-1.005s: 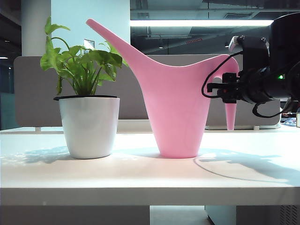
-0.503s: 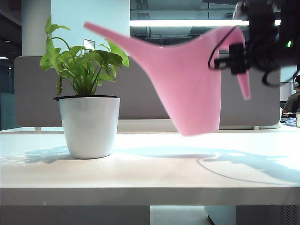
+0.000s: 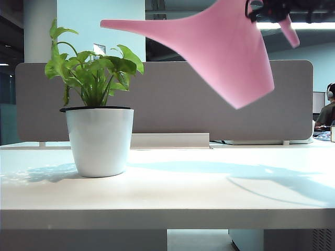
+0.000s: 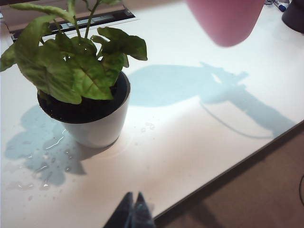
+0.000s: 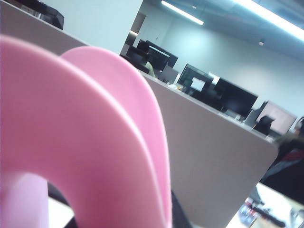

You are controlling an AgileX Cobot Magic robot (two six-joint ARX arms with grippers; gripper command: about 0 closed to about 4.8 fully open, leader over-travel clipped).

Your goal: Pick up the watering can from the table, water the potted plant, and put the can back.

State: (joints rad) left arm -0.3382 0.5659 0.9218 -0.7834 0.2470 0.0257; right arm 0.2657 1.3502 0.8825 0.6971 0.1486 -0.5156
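Of 3 steps, 1 looks done: above the table [image 3: 167, 193], the watering can [image 3: 230, 52] hangs tilted in the right gripper [image 3: 272, 8], pinching its handle, spout over the potted plant [image 3: 99, 130] near the left edge (pouring and return remain), left gripper [image 4: 133, 213] pressed together near the front edge.

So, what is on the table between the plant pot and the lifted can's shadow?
Only bare table with a few water drops, in the left wrist view.

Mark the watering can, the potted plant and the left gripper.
watering can [image 3: 230, 57]: exterior view, tilted pink body.
potted plant [image 3: 99, 141]: exterior view, white pot wall.
left gripper [image 4: 133, 209]: left wrist view, between the closed dark fingertips.
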